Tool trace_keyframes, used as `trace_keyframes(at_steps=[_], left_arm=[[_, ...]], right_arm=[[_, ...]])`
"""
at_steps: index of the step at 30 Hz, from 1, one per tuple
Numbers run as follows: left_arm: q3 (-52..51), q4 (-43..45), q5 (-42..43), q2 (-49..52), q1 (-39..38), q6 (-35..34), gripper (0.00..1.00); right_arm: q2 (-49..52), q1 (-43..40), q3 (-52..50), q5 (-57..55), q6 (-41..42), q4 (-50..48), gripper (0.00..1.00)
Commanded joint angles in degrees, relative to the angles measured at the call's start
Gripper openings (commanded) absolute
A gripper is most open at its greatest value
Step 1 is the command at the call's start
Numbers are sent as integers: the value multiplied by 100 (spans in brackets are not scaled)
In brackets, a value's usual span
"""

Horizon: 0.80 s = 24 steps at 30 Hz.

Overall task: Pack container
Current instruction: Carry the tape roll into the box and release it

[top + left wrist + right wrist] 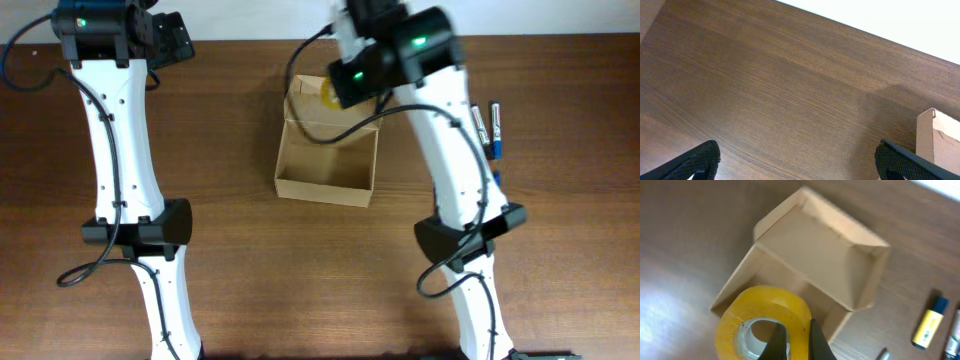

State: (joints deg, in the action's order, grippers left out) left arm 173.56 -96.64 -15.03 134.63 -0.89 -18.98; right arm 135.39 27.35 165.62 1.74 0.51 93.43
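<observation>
Tan container (812,255); yellow tape roll (762,305); brown table (765,75).

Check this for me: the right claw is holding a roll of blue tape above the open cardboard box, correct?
Not quite. The tape roll in the right claw is yellow, not blue, as the right wrist view shows. The rest stands: the claw holds it above the open cardboard box.

No readable text or labels appear anywhere.
</observation>
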Motion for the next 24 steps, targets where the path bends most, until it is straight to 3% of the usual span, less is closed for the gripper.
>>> trace_keyframes(at_steps=[1, 11, 24], left_arm=[[-26, -2, -24, -50, 20, 87, 100], [-26, -2, -24, -50, 20, 87, 100], [-26, -2, -24, -50, 20, 87, 100]], right_arm=[[20, 286, -564, -262, -181, -76, 4], [35, 590, -3084, -546, -179, -1355, 4], [55, 503, -4815, -522, -184, -3056, 5]])
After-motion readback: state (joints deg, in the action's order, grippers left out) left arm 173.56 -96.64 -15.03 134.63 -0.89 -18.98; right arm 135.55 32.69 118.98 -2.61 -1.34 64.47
